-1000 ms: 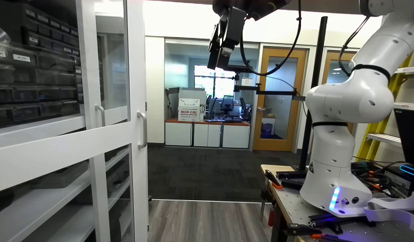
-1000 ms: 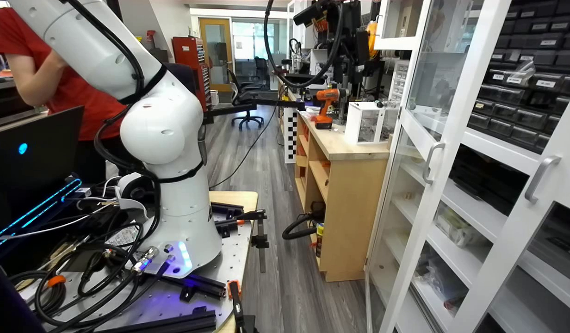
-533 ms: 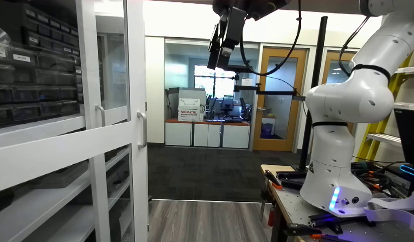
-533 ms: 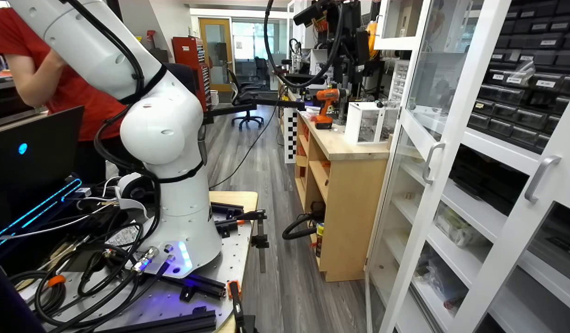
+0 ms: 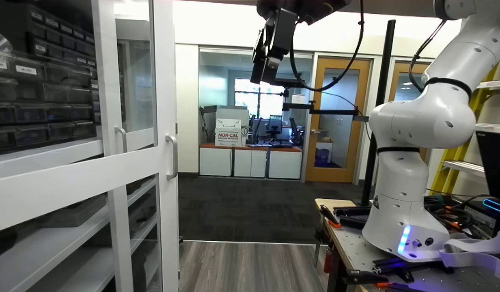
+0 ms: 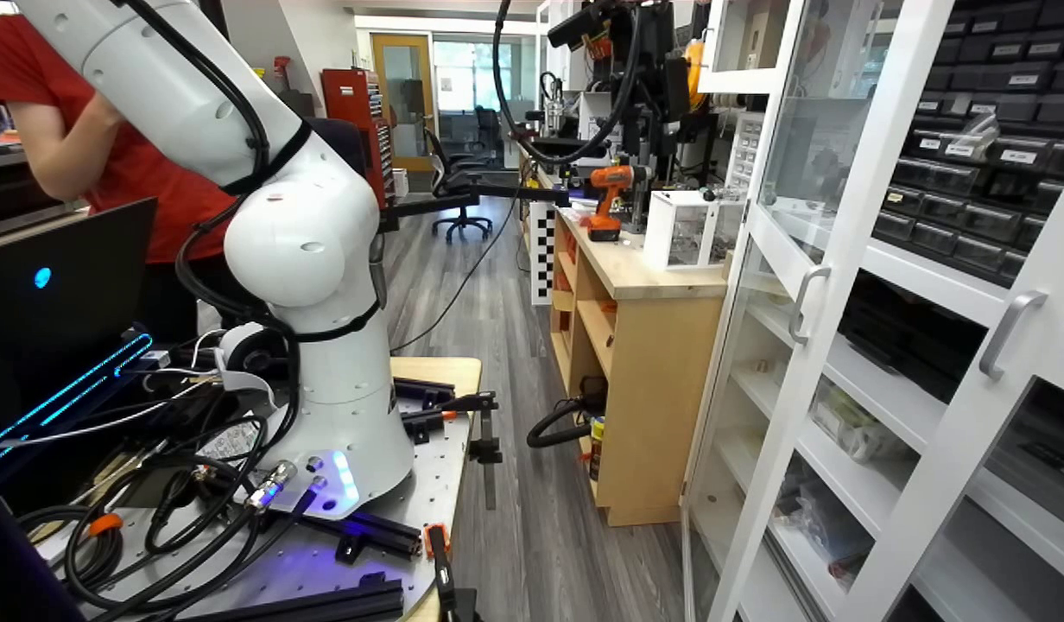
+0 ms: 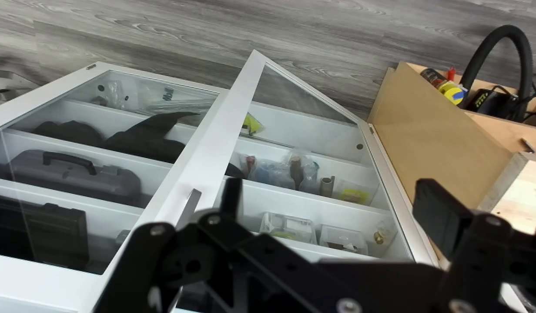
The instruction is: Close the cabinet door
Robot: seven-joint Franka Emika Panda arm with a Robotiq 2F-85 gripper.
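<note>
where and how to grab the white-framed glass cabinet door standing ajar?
Probably the grey metal bow handle, mid-length, from the front, black fingers left and right: it runs upright and stands proud of the white-framed glass door.

The cabinet door (image 6: 782,246) is white-framed, the gripper (image 7: 329,191) black. Grey grain streaks the floor (image 7: 142,34). The drill (image 6: 612,203) is orange and black, the shirt (image 6: 167,194) red, the panel (image 6: 542,259) black-and-white checked.
</note>
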